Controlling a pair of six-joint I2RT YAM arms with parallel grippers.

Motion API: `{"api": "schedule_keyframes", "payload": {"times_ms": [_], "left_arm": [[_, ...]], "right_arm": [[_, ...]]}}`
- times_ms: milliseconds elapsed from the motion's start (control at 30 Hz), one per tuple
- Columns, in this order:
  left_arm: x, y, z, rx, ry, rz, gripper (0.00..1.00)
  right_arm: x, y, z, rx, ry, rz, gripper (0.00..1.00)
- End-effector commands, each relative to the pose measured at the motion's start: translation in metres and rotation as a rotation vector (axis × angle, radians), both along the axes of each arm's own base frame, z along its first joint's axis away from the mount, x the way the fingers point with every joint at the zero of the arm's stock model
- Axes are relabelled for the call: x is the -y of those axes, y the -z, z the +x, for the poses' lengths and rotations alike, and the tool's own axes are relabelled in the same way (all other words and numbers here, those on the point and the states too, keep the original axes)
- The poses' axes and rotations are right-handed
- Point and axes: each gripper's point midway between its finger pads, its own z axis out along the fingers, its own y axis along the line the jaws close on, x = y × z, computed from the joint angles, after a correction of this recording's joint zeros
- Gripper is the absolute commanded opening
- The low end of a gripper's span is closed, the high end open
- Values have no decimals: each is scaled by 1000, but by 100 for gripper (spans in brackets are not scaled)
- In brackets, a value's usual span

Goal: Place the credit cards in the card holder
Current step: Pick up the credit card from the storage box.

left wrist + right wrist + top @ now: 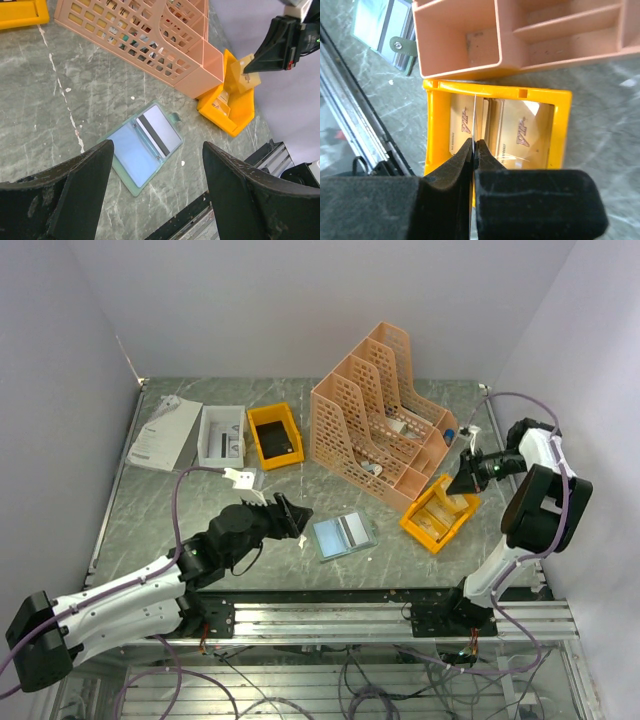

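Observation:
The card holder (343, 534) lies open on the table, bluish inside, with a pale striped card in its right half (159, 131). My left gripper (300, 515) hovers just left of it, open and empty; in the left wrist view its fingers straddle the card holder (142, 145). Tan credit cards (520, 132) lie in a yellow bin (437, 512) at the right. My right gripper (474, 142) is above that bin, shut on one credit card (474, 117) seen edge-on. From the left wrist view that held card (248, 77) hangs under the right gripper (250, 62).
A peach perforated file organiser (380, 410) stands behind the card holder and touches the yellow bin. A second yellow bin (274, 433), a white box (221, 435) and white papers (163, 432) sit at the back left. A metal rail (380, 615) runs along the near edge.

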Motion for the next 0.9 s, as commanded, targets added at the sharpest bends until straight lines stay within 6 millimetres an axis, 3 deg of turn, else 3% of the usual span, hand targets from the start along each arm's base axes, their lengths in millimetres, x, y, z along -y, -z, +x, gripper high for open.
{"api": "schedule_keyframes", "payload": {"times_ms": [0, 67, 167, 233, 367, 500, 700, 867], "left_arm": [[-1, -16, 1, 43, 1, -34, 82], [1, -20, -1, 58, 17, -63, 82], [5, -24, -7, 80, 53, -116, 82], [10, -26, -11, 91, 88, -156, 82], [19, -24, -20, 80, 145, -221, 80], [24, -9, -24, 20, 157, -239, 76], [29, 14, -26, -53, 159, -264, 63], [44, 9, -28, -69, 207, -338, 60]], "right_arm": [[9, -36, 12, 167, -25, -77, 0], [5, -51, 11, 214, -38, -67, 0], [-18, -69, 4, 261, -51, 7, 0], [-46, -75, -5, 268, -96, 69, 0], [-123, -87, -28, 198, -181, 269, 0], [-167, -86, -28, 145, -153, 377, 0], [-203, -71, -37, 130, -107, 440, 0], [-213, -74, -38, -26, 37, 536, 0]]}}
